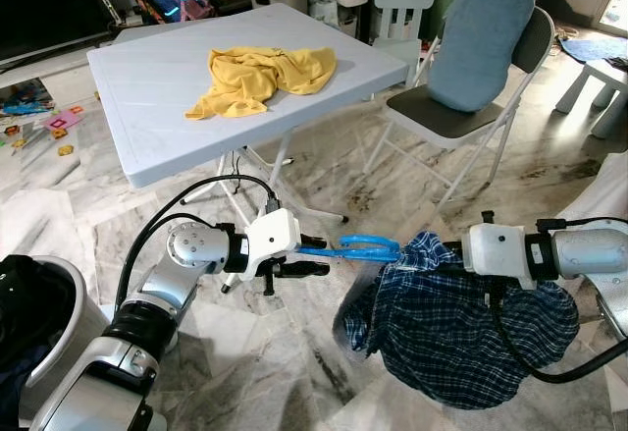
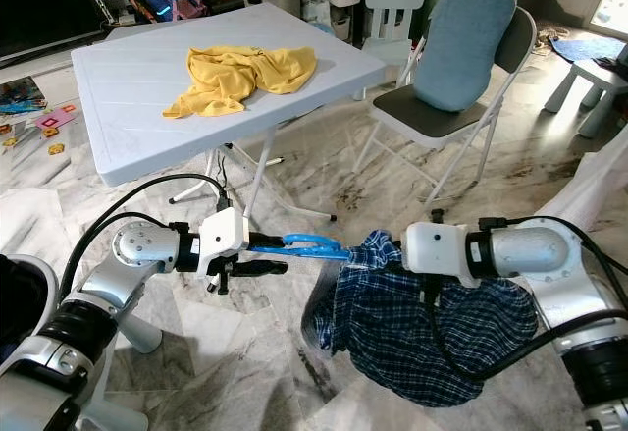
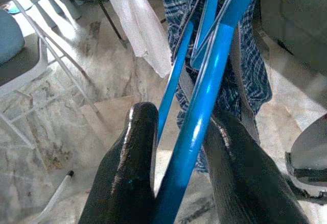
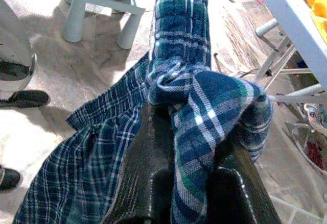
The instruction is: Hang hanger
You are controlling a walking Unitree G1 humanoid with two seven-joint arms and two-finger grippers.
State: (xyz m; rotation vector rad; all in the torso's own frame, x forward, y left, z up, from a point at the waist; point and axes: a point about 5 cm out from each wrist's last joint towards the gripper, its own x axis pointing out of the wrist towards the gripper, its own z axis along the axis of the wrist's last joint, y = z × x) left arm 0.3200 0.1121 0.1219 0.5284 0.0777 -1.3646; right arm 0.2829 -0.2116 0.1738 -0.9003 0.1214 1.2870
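Our left gripper (image 1: 316, 258) jaws are open around the blue hanger (image 1: 355, 247); right gripper (image 4: 191, 157) jaws pinch the plaid shirt (image 1: 446, 328).

bright daylight, glare on glossy marble floor (image 1: 294, 352) upper right of frame, soft shadows under white plastic folding table (image 1: 147, 107), wrist views overexposed at top, near fingers soft, head views sharp

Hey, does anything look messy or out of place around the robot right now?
Yes. A yellow garment lies crumpled on the white folding table, and toys are scattered on the marble floor to its left.
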